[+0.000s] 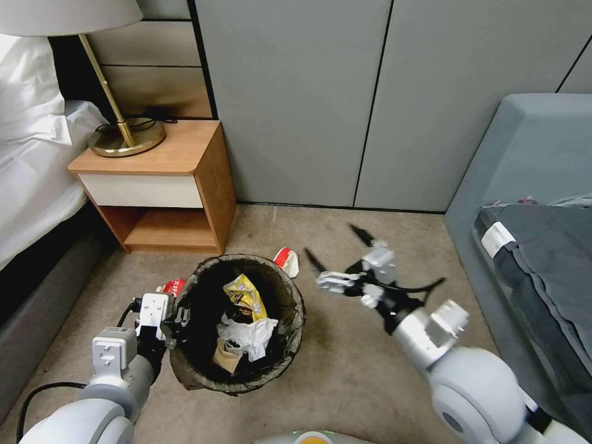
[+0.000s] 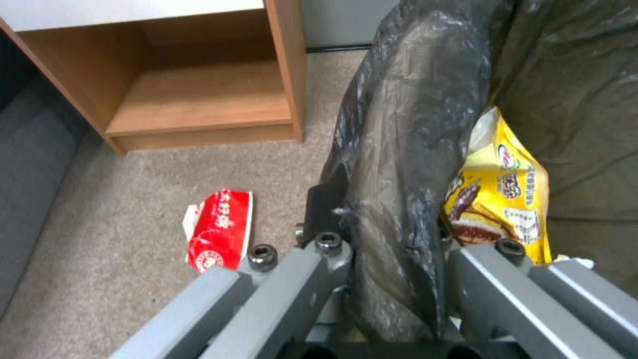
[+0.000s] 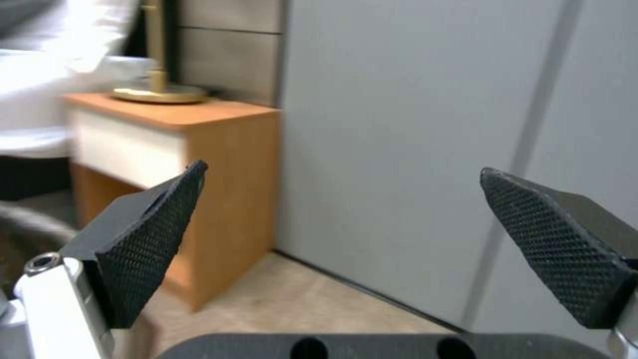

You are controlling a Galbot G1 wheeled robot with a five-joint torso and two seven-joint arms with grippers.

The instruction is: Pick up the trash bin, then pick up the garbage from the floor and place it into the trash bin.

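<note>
Currently left claw (image 1: 179, 317) clamped on trash bin (image 1: 237, 324) rim beside nightstand (image 1: 166, 185), right claw (image 1: 336, 253) spread empty; light flimsy red-white wrapper (image 1: 287, 261) behind bin, pinch crumpled middle.

The red-white wrapper (image 1: 172, 286) at the trash bin's (image 1: 290, 345) ten o'clock hides mostly behind the left claw (image 1: 179, 317); the right claw (image 1: 336, 254) blurs.
</note>
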